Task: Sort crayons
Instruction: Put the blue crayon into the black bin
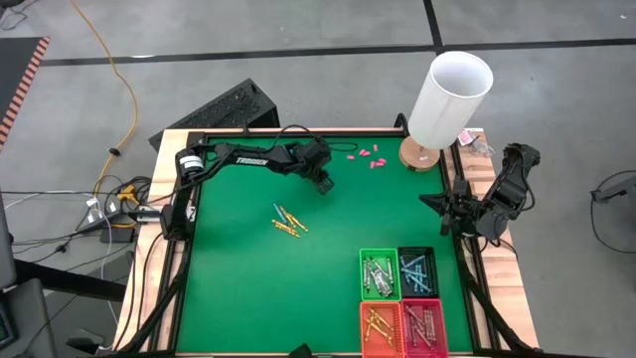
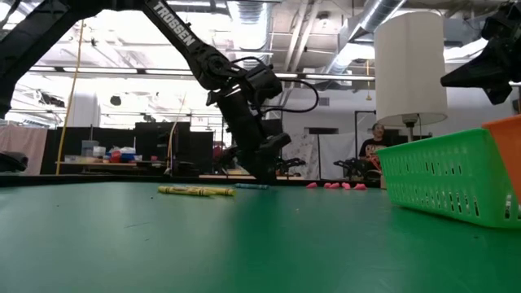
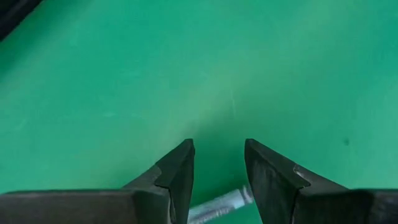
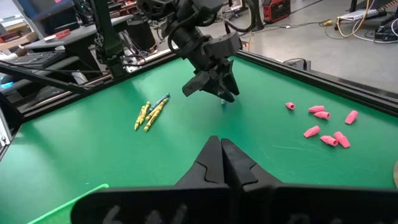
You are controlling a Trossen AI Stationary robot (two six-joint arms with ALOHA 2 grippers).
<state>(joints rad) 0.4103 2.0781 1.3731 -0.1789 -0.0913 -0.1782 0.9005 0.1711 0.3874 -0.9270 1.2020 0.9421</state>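
My left gripper (image 1: 324,183) stands open, low over the green mat near the table's far middle. A blue crayon (image 3: 221,204) shows through the gap far back between its fingers and runs across the gap. Only its left end is hidden behind the fingers. A few yellow crayons and a blue one (image 1: 288,221) lie loose on the mat nearer the middle, also seen in the right wrist view (image 4: 152,112). My right gripper (image 4: 221,163) waits shut at the table's right edge (image 1: 439,203), holding nothing.
Four small bins stand at the near right: green (image 1: 379,273), black (image 1: 417,270), orange (image 1: 381,328) and red (image 1: 424,326), each with crayons inside. Pink stubby pieces (image 1: 365,155) lie at the far edge. A lamp with a white shade (image 1: 449,99) stands at the far right corner.
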